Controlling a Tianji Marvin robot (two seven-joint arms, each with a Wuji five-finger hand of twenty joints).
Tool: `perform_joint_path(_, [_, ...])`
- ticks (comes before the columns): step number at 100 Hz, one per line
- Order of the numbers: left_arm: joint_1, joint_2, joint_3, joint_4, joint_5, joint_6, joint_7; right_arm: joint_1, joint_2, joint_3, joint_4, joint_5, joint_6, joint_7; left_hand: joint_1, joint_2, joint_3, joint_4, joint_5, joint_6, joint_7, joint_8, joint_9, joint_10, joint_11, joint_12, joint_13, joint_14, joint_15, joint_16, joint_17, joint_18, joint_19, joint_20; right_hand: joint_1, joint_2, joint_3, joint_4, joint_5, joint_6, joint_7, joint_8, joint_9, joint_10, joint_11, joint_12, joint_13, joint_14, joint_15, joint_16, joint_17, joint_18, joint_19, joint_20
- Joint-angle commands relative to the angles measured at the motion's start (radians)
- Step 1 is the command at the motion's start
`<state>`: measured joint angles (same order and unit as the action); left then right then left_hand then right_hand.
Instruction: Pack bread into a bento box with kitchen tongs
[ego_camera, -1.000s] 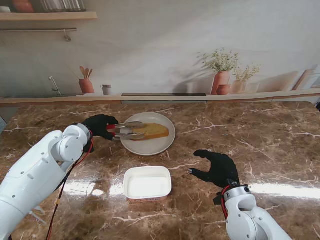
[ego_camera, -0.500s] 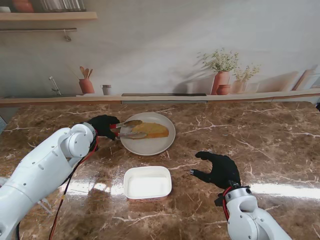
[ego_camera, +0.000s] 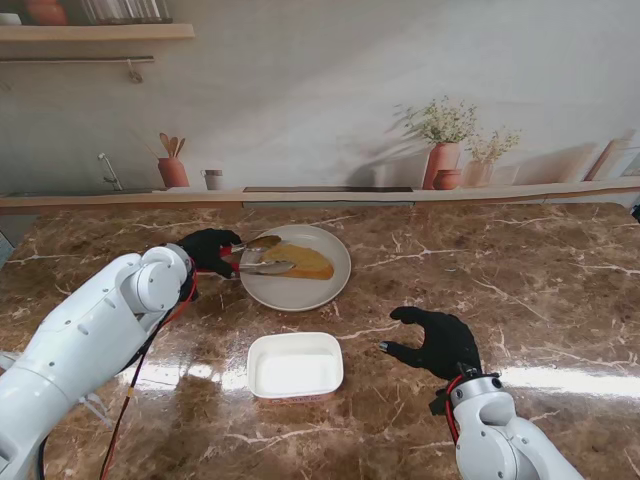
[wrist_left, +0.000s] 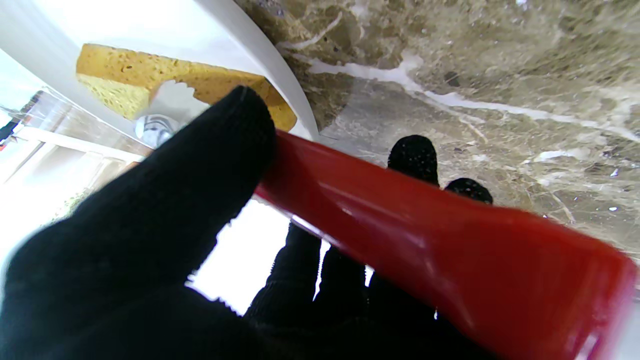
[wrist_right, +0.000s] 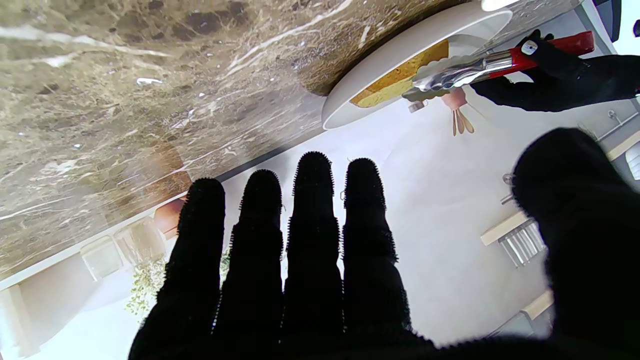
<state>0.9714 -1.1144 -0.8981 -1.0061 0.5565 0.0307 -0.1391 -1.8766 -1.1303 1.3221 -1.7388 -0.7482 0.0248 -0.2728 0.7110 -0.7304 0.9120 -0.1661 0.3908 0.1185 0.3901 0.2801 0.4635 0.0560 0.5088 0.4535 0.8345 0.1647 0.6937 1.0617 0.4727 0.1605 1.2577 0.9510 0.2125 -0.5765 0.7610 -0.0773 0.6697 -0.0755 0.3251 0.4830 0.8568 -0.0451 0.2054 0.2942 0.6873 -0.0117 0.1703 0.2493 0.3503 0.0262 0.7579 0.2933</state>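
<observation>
stand view: tongs (ego_camera: 255, 258) in left hand (ego_camera: 208, 250) point right toward bread (ego_camera: 300, 260).

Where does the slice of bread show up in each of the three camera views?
Stand view: bread on the white plate, farther from me than the bento box.
Left wrist view: bread beyond the thumb.
Right wrist view: bread under the tongs.
Shared landmark: the plate.
</observation>
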Motion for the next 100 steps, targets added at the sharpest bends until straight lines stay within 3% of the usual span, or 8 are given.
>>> perform_joint_path(1, [-0.004,0.005,-0.004,-0.001,0.002,-0.003,-0.010,-0.008,-0.001,-0.002,0.008,0.006,-0.001,0.016,0.069,0.037,0.094,0.044,-0.043,-0.002,-0.011,-0.010,-0.040,0.005,0.010,-0.010,0.009,-0.011,0.048,0.021,0.006,-0.033,0.049,0.027,0.022,0.013,-0.019,0.044,0.029,-0.028,0.012,-0.007,0.014,-0.009,0.014,0.018,-0.007,0.001,0.004,0.015,-0.012,0.005,0.028,0.008])
perform_joint_path(13, [0.003,0.003,-0.022,0.003,-0.006,-0.023,0.003,-0.008,-0.001,-0.002,0.009,0.008,0.000,0.017,0.105,0.036,0.078,0.021,-0.045,-0.015,0.003,-0.008,-0.040,-0.003,0.015,-0.010,0.019,-0.009,0.057,0.072,0.012,-0.045,0.051,0.048,0.025,0.015,-0.022,0.044,0.037,-0.027,0.016,-0.006,0.019,-0.009,0.015,0.021,-0.005,-0.001,0.004,0.016,-0.010,0.000,0.027,0.012])
perform_joint_path(76, [-0.056,0.015,0.059,0.057,0.003,-0.087,-0.055,-0.010,-0.002,-0.003,0.009,0.014,0.007,0.019,0.114,0.040,0.069,0.021,-0.051,-0.041,0.013,-0.005,-0.046,-0.023,0.010,-0.010,0.002,-0.012,0.068,0.092,-0.002,-0.058,0.050,0.078,0.034,0.028,-0.031,0.046,0.051,-0.030,0.029,-0.002,0.031,-0.009,0.018,0.030,-0.003,0.000,0.005,0.020,-0.010,0.001,0.017,0.025])
perform_joint_path(100, [-0.062,0.027,0.060,0.056,0.032,-0.081,-0.079,-0.010,-0.002,-0.002,0.011,0.017,0.005,0.019,0.102,0.046,0.073,0.028,-0.089,-0.009,-0.036,-0.030,-0.097,-0.010,0.005,-0.009,-0.037,-0.016,0.060,0.094,-0.031,-0.060,0.037,0.093,0.036,0.033,-0.034,0.046,0.056,-0.031,0.032,-0.001,0.033,-0.010,0.020,0.034,-0.004,0.008,0.006,0.022,-0.016,0.016,0.018,0.031])
